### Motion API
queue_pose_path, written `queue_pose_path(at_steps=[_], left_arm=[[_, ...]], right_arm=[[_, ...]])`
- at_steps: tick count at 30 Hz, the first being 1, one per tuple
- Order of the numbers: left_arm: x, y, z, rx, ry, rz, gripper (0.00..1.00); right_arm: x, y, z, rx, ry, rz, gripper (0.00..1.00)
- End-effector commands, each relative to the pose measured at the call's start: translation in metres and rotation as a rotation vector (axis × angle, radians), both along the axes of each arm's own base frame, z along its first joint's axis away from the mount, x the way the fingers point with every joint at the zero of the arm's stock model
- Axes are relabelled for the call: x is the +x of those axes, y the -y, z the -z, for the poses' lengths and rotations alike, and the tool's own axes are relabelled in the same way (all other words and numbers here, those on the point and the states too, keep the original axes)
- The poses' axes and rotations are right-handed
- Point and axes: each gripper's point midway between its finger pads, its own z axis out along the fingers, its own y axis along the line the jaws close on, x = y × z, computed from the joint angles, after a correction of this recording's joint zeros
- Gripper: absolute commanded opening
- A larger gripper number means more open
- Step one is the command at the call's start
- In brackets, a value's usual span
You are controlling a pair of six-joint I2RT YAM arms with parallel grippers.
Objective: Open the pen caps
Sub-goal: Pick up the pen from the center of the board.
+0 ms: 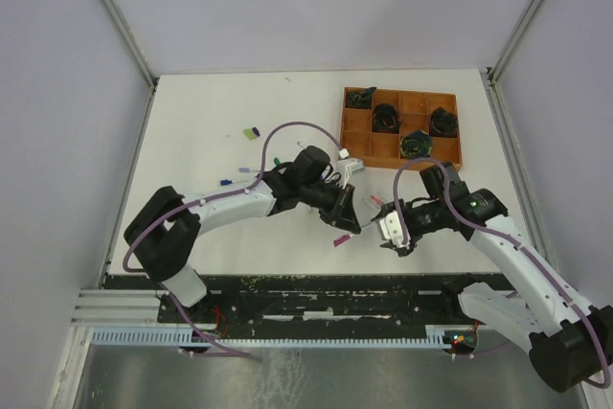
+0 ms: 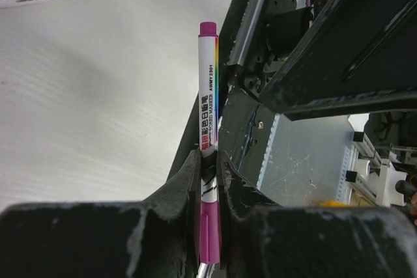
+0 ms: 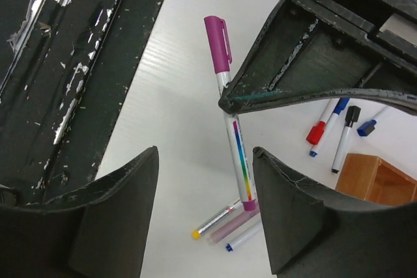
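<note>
Purple is the colour in play: your left gripper (image 2: 208,161) is clamped tight on a slim marker pen with a white-grey barrel (image 2: 207,96). It's pinching the barrel right beside the stubby purple plastic cap (image 3: 218,43), and that cap is on the pen, not off yet. In the top view the pen is held up off the white table (image 1: 259,246), around the middle on the near side, close to the black base rail (image 1: 316,284). Your right gripper (image 3: 205,153) is just to the right of it, jaws spread wide with nothing in them. From its wrist camera the pen shows in the gap beyond the fingers (image 3: 117,213), touching neither one. Below the held pen a few loose pens lie flat and bunched together, one of them a yellow-ended pen (image 3: 212,221). Further off you've got a red-capped pen (image 3: 317,133), a black-capped pen (image 3: 345,138) and a blue-capped pen (image 3: 368,127) close together. They lie just beside a corner of the brown compartment tray (image 3: 381,177). That tray sits at the far right with dark objects (image 1: 386,117) in several pockets. Over at the far left are small green and blue pieces (image 1: 251,131), too small to tell if they're caps.
</note>
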Motion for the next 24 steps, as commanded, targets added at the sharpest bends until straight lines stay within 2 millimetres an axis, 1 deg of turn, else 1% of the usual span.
queue_pose_path(at_steps=[1, 4, 8, 13, 16, 24], left_arm=[[-0.012, 0.021, -0.015, -0.066, 0.041, 0.119, 0.03], [-0.015, 0.028, -0.016, -0.068, 0.040, 0.136, 0.03], [-0.018, 0.034, -0.017, -0.076, 0.041, 0.157, 0.03], [-0.025, 0.041, -0.022, -0.090, 0.045, 0.186, 0.03], [-0.026, 0.042, -0.023, -0.095, 0.045, 0.194, 0.03], [-0.026, 0.044, -0.025, -0.105, 0.052, 0.193, 0.03]], right_arm=[[0.003, -0.001, 0.008, -0.039, 0.051, -0.033, 0.67], [0.006, -0.001, 0.015, -0.073, 0.054, -0.031, 0.62], [0.011, 0.002, 0.025, -0.138, 0.056, -0.028, 0.53], [0.014, 0.003, 0.034, -0.184, 0.061, -0.028, 0.49], [0.012, 0.002, 0.037, -0.196, 0.065, -0.041, 0.47], [0.010, 0.001, 0.041, -0.226, 0.064, -0.065, 0.32]])
